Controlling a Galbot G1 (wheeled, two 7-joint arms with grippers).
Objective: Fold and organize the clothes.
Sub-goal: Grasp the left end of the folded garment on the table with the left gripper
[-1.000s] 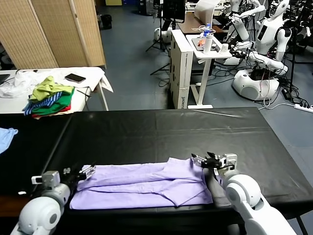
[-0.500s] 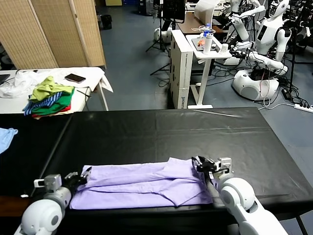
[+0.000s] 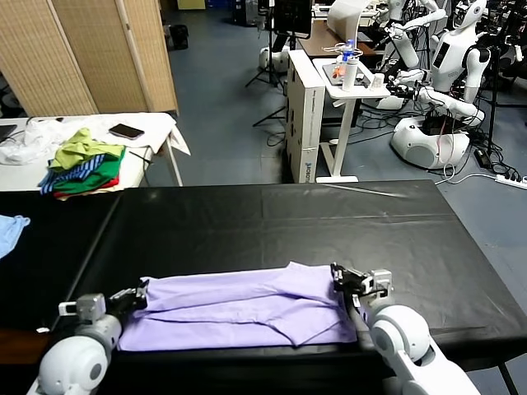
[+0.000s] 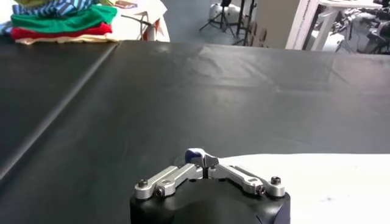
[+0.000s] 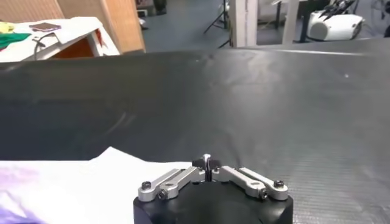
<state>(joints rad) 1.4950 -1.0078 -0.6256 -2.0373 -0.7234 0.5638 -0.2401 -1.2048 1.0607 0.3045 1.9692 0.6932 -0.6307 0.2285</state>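
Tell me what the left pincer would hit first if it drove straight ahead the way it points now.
Nothing close, as far as I can tell. The left pincer, shut at the T-shirt's left edge, points across bare black table. Depth is unclear, but the way looks free up to the far table edge.

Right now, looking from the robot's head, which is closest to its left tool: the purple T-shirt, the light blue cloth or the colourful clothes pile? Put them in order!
From the left tool:
1. Pale lavender T-shirt, right beside it.
2. Light blue cloth, at the table's left edge.
3. Green, yellow and striped clothes pile, on the far white table.
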